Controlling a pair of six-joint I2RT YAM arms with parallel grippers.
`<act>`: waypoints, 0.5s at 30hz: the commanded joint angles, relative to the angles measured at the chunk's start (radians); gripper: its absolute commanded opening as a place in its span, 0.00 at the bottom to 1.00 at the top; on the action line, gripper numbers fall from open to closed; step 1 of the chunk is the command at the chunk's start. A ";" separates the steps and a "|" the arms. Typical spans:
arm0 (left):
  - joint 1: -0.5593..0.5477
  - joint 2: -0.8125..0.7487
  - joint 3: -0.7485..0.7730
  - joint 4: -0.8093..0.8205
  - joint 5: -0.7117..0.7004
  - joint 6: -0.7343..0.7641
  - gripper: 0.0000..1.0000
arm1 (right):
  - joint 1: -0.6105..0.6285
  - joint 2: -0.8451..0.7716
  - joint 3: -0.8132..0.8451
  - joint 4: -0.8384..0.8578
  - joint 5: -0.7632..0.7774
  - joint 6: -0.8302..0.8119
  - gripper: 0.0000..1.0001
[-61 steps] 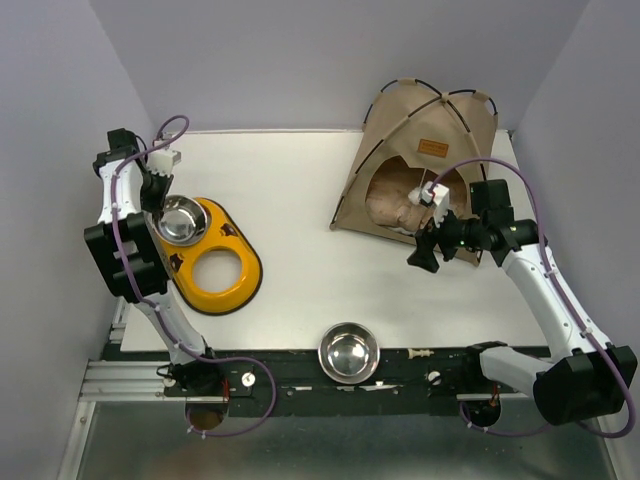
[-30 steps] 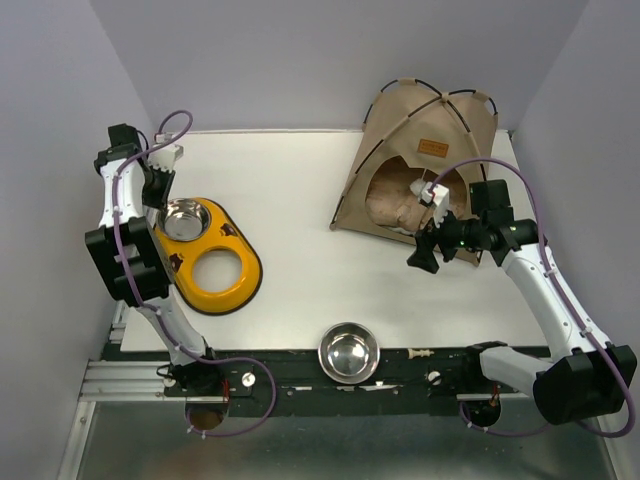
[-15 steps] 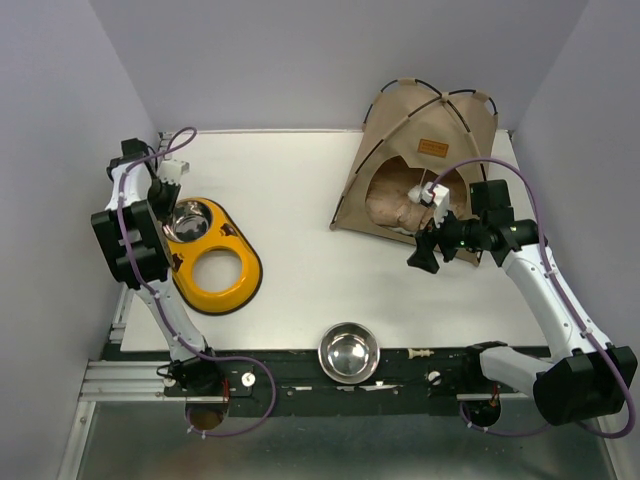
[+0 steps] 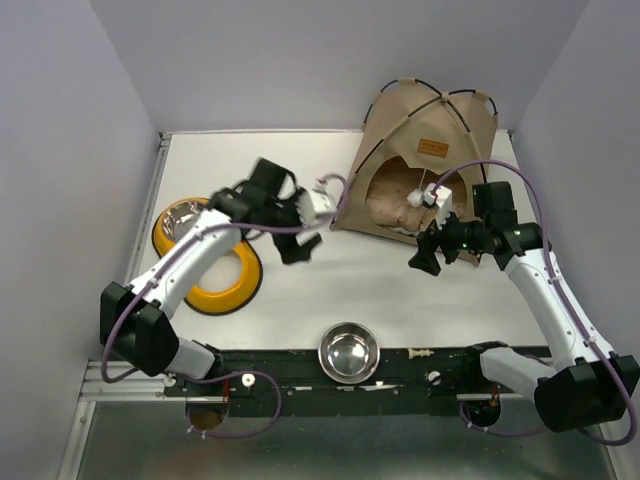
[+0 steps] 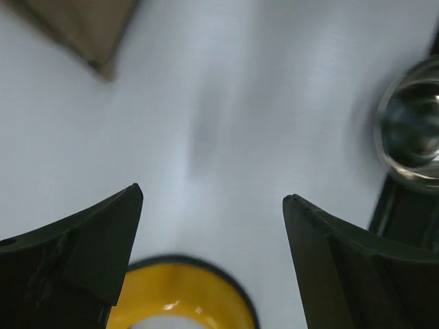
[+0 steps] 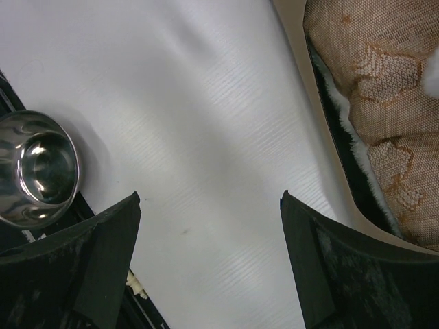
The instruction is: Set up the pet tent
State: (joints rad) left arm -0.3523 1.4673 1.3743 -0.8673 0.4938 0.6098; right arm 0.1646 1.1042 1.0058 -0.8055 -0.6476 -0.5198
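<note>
Open table (image 4: 300, 180) between yellow feeder (image 4: 247, 272) and pet tent (image 4: 425, 120); steel bowl (image 4: 348, 352) blocks near edge.

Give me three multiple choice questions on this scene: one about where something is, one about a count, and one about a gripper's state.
1. Where on the table does the pet tent stand?
A. far right corner
B. near left corner
C. centre

2. How many steel bowls are in view?
A. one
B. two
C. four

3. How is the left gripper?
A. shut on a bowl
B. open and empty
C. shut on a tent pole

Answers:
1 A: the tent sits against the back wall on the right side.
2 B: one bowl sits in the yellow feeder, and a loose bowl lies at the near edge.
3 B: its fingers stand wide apart over bare table with nothing between them.
</note>
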 commanded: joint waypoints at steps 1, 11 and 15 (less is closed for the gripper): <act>-0.365 -0.045 -0.233 0.157 0.043 -0.139 0.99 | 0.006 -0.030 -0.016 -0.012 0.023 0.012 0.91; -0.741 0.131 -0.282 0.232 -0.126 -0.168 0.94 | 0.006 -0.055 -0.029 -0.018 0.051 -0.008 0.91; -0.751 0.238 -0.210 0.182 -0.141 -0.177 0.75 | 0.007 -0.060 -0.039 -0.011 0.043 -0.005 0.91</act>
State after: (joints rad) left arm -1.0969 1.6165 1.0935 -0.6746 0.4099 0.4534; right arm 0.1646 1.0588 0.9878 -0.8089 -0.6167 -0.5240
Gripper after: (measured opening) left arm 0.855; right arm 0.906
